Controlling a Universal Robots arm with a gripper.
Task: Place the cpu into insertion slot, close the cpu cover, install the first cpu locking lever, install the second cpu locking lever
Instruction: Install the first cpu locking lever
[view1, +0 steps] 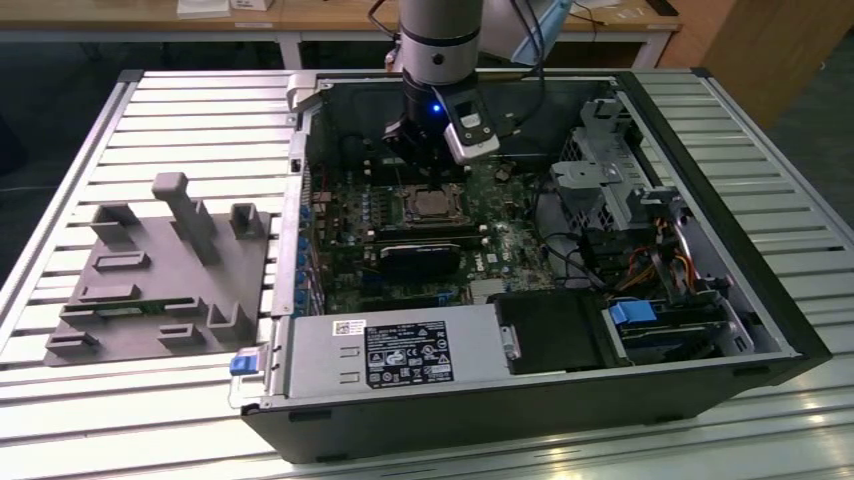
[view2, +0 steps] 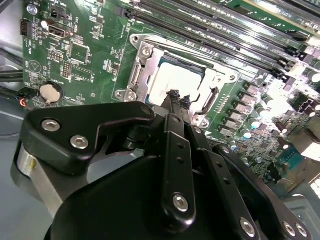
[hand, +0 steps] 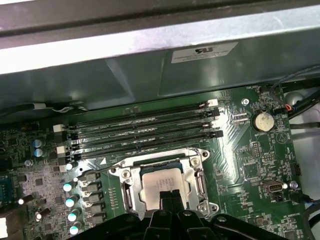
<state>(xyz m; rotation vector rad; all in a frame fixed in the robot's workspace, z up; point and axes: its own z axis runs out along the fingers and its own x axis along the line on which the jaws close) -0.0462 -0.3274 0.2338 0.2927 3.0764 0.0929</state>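
The cpu (hand: 162, 181) (view2: 176, 79) (view1: 434, 205) lies flat in the insertion slot (hand: 118, 172) on the green board, its silvery top facing up. The cpu cover (hand: 131, 187) (view2: 138, 75) is a silver frame that lies down around the chip. A thin wire lever (hand: 150, 156) sticks out from the socket's corner beside the memory slots. My gripper (hand: 170, 196) (view2: 178, 98) (view1: 424, 165) hangs just over the socket's edge. Its black fingers are pressed together with nothing between them. Whether the tips touch the cover or the chip I cannot tell.
Long black memory slots (hand: 145, 131) run beside the socket. A coin battery (hand: 261, 120) sits on the board. In the exterior view, a black block (view1: 416, 258) lies below the socket, a power supply (view1: 387, 360) at the case front, a drive cage (view1: 627, 185) on the right, a grey fixture (view1: 160, 270) on the left.
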